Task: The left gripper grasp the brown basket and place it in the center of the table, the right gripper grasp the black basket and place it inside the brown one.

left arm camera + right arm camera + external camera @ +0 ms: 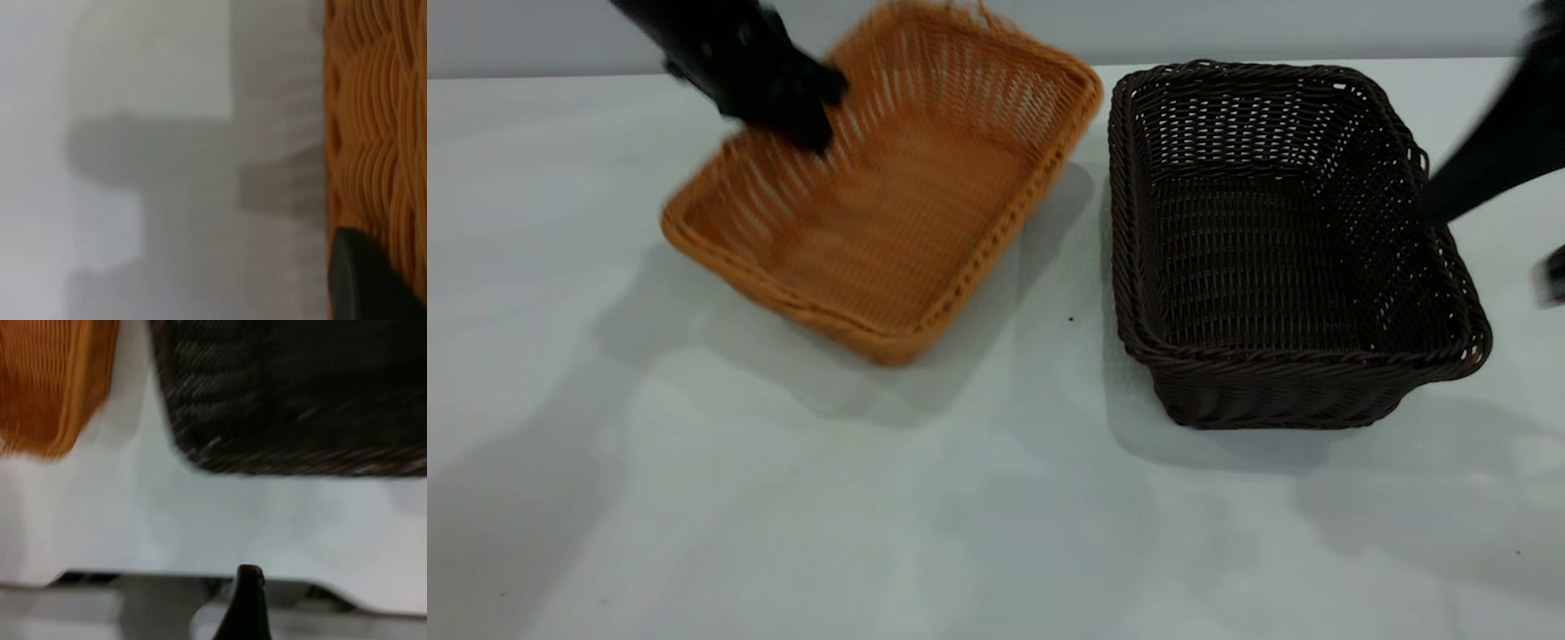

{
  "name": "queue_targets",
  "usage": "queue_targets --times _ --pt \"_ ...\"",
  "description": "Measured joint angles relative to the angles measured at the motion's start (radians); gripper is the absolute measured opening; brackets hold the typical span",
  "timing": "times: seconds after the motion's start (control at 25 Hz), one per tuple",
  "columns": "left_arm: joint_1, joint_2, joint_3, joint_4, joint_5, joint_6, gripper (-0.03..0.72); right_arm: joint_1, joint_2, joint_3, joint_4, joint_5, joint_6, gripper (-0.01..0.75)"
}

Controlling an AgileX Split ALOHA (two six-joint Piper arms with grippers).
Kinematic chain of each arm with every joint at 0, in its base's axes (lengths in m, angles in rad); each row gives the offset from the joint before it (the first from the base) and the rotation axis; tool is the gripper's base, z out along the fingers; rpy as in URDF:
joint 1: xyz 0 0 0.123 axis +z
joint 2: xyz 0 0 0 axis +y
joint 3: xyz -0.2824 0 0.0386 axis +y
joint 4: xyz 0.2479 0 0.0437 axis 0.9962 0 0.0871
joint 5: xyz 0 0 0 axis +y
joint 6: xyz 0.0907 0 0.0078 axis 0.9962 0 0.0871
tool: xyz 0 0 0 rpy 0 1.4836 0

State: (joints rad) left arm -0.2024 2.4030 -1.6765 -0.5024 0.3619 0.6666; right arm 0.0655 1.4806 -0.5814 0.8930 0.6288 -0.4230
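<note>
The brown basket [889, 204] is at the far left-centre of the table [783, 516], tilted, its near corner low and a shadow under it. My left gripper [805, 129] is shut on the basket's far-left wall. In the left wrist view one black finger [363, 283] lies against the tan wicker [377, 120]. The black basket [1272, 258] stands flat on the table to the right. My right gripper [1489, 244], blurred, is beside the black basket's right rim, open and empty. In the right wrist view one fingertip [248, 587] shows, with the black basket [293, 393] farther off.
A narrow gap of bare table separates the two baskets. A wide stretch of white table lies in front of both baskets. A grey wall [1227, 27] runs behind the table's far edge.
</note>
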Motion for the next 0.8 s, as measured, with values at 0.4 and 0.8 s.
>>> queue_targets --times 0.4,0.8 --pt "0.059 -0.155 0.000 0.016 -0.042 0.010 0.081 0.183 0.276 -0.007 0.670 -0.175 -0.013 0.591" --pt "0.062 -0.159 0.001 0.019 -0.066 0.032 0.081 0.183 0.428 -0.009 0.836 -0.290 -0.025 0.591"
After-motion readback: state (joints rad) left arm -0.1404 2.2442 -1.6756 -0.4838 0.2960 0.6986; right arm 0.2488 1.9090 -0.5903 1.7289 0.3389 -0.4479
